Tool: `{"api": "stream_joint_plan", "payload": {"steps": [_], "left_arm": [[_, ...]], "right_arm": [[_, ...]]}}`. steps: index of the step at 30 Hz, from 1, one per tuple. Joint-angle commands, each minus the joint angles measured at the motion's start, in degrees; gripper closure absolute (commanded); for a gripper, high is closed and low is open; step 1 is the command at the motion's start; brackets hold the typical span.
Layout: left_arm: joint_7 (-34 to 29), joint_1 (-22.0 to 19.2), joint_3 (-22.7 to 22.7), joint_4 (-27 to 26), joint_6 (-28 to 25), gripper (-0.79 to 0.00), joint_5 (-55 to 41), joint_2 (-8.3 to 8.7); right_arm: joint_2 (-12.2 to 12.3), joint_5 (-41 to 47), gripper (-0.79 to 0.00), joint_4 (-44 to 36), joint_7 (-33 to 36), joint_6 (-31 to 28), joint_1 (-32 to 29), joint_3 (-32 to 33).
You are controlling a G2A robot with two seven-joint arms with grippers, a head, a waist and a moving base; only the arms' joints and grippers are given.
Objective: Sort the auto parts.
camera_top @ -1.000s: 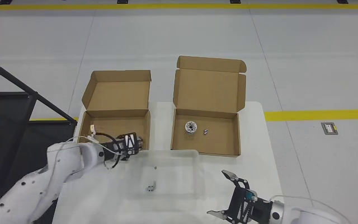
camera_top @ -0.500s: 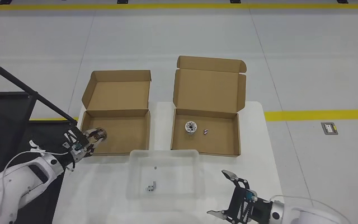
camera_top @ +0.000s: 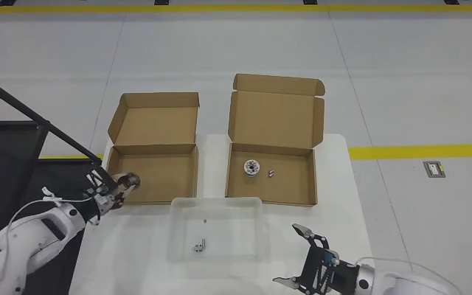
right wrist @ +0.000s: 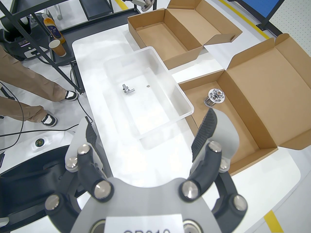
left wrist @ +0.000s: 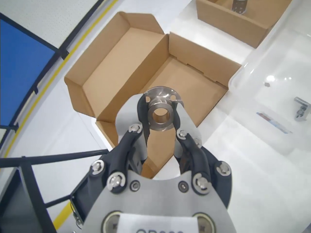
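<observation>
Left hand [left wrist: 159, 120] is clamped on a flanged metal ring [left wrist: 161, 95], with a finger on each side of its hub. In the top view the left hand [camera_top: 118, 184] hangs over the 8 o'clock corner of the left cardboard box [camera_top: 162, 177], and the ring is off the box floor. Right hand [right wrist: 149, 122] is wide open and holds nothing. In the top view the right hand [camera_top: 293, 256] sits at the table's [camera_top: 339, 221] near edge, about 4 o'clock from the clear bin [camera_top: 221, 228].

The bin is mid-table. The left box is at its 10 o'clock and the right cardboard box [camera_top: 295, 184] at its 1 o'clock, both with lids open. A small metal bracket [camera_top: 199, 245] lies in the bin toward 7 o'clock, and a tiny dark bit [camera_top: 203, 219] lies apart from it at 12. In the right box a slotted metal cylinder [camera_top: 252, 167] stands upright, with a small pin [camera_top: 271, 173] just beside it at 4 o'clock.
</observation>
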Motion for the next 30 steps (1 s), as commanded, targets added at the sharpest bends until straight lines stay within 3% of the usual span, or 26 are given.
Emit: {"api": "stream_joint_plan", "payload": {"steps": [1, 6, 15, 21, 30], "left_arm": [[-2.3, -4.0, 3.1, 3.7, -1.3, 0.000, -1.6, -1.39], [-4.8, -15.6, 12.0, 12.4, -5.6, 0.000, 1.4, -5.60], [-3.0, -34.0, 25.7, 32.4, -10.3, 0.000, 3.4, -15.15], [-1.0, -42.4, 32.1, 42.8, -14.9, 0.000, 9.1, -20.32], [3.0, -51.3, 39.1, 53.0, -22.1, 0.000, 23.1, -25.15]], "right_arm": [[0.0, 0.0, -0.785, 0.0, 0.0, 0.0, 0.0, 0.0], [0.0, 0.0, -0.785, 0.0, 0.0, 0.0, 0.0, 0.0], [0.0, 0.0, -0.785, 0.0, 0.0, 0.0, 0.0, 0.0], [0.0, 0.0, -0.785, 0.0, 0.0, 0.0, 0.0, 0.0], [0.0, 0.0, -0.785, 0.0, 0.0, 0.0, 0.0, 0.0]]}}
